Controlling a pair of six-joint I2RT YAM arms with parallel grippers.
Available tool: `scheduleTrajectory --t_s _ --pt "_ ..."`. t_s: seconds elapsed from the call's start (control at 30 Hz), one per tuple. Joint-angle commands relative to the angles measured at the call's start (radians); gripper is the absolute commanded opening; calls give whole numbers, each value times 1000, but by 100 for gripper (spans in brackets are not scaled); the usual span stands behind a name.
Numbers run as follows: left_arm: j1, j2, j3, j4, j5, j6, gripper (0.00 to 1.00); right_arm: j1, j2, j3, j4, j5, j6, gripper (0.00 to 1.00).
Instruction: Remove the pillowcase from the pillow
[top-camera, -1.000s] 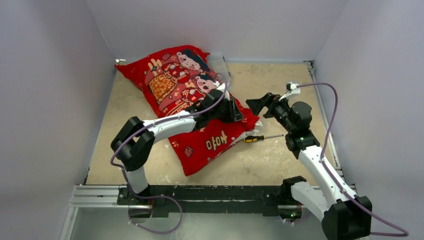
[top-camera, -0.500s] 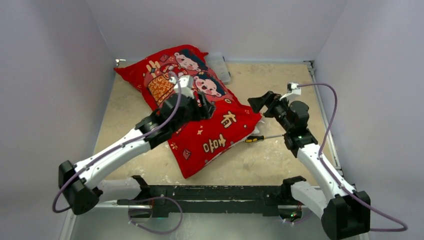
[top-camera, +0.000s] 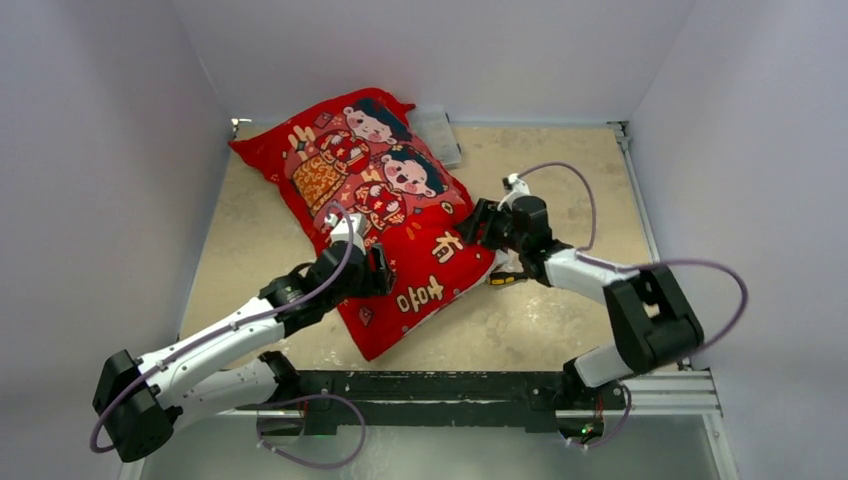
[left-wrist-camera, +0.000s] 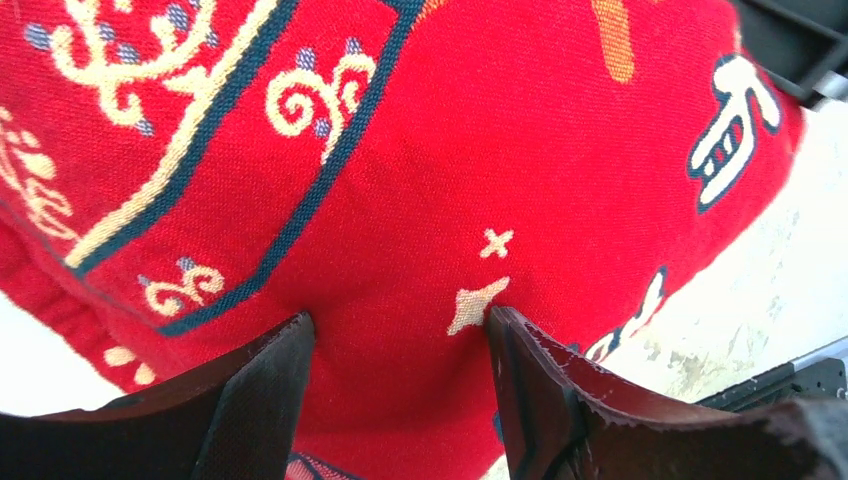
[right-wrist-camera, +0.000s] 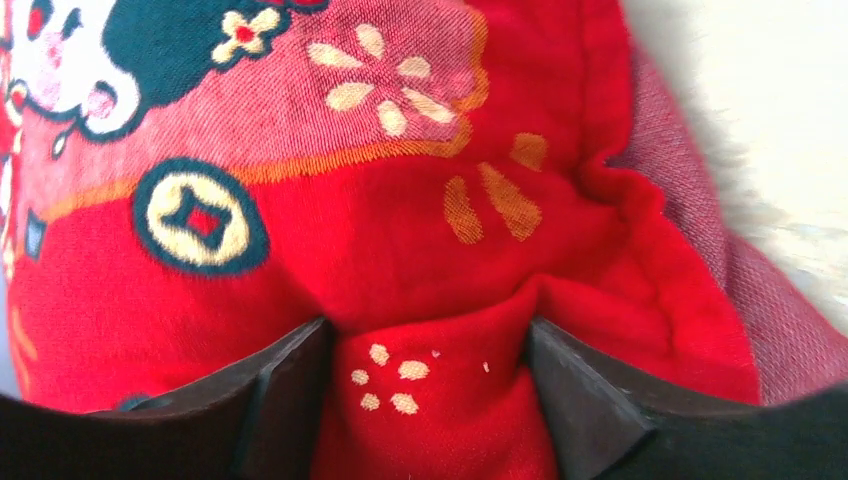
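The red pillowcase (top-camera: 345, 165) with two cartoon children lies diagonally from the back left to the front middle. It covers the pillow, which is hidden inside it. My left gripper (top-camera: 378, 272) rests on the cover's near part. In the left wrist view its jaws (left-wrist-camera: 400, 325) dig into the red fabric (left-wrist-camera: 420, 150) with nothing held between them. My right gripper (top-camera: 480, 228) is at the cover's right edge. In the right wrist view it (right-wrist-camera: 428, 330) is closing around a raised fold of the red fabric (right-wrist-camera: 350, 230).
A screwdriver with a yellow and black handle (top-camera: 505, 279) lies on the table just right of the pillow, under my right arm. A flat grey object (top-camera: 442, 135) lies behind the pillow by the back wall. White walls close in on three sides.
My left gripper has slid from the pillow's middle toward its near end. My right gripper has come down and left from open air onto the cover's right edge and is closing on a fold.
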Motion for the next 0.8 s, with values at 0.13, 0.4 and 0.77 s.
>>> scheduleTrajectory --t_s 0.13,0.4,0.77 --pt "1 81 6 49 53 15 63 52 351 293 133 -47 -19 6" --pt "-4 77 68 -40 36 106 65 52 540 662 13 63 -66 0" --pt "-98 143 149 -85 2 137 65 51 357 650 -61 213 -48 96"
